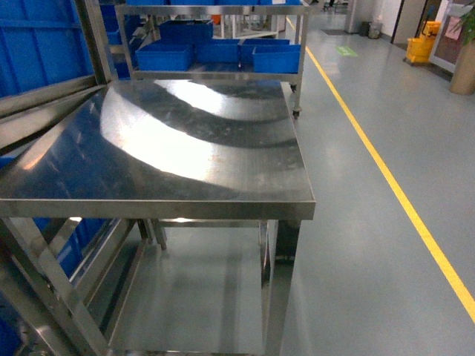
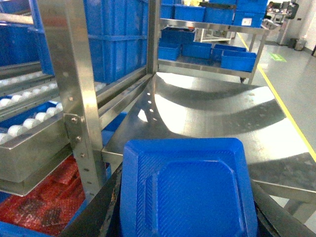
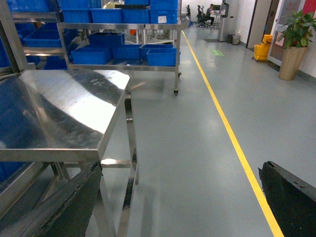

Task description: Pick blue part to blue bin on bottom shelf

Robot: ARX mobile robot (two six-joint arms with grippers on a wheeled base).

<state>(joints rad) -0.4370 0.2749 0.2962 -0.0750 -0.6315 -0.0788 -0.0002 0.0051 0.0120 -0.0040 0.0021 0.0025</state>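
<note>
The blue part (image 2: 187,182), a dark-blue boxy block with a recessed textured face, fills the bottom of the left wrist view. My left gripper (image 2: 190,219) is shut on it, with a black finger pressed against each side. It hangs in front of the near edge of the steel table (image 2: 217,113), beside the rack. A rack level with white rollers (image 2: 24,123) lies to the left; the bottom shelf is below it. Large blue crates (image 2: 118,44) stand behind the rack post; which is the blue bin I cannot tell. My right gripper (image 3: 177,202) is open over bare floor. Neither gripper shows in the head view.
A crate of red bubble-wrap bags (image 2: 39,202) sits under the roller level. An upright steel post (image 2: 79,98) stands just left of the part. A cart with blue bins (image 1: 215,52) stands behind the table (image 1: 185,141). A yellow floor line (image 3: 222,118) runs on the right.
</note>
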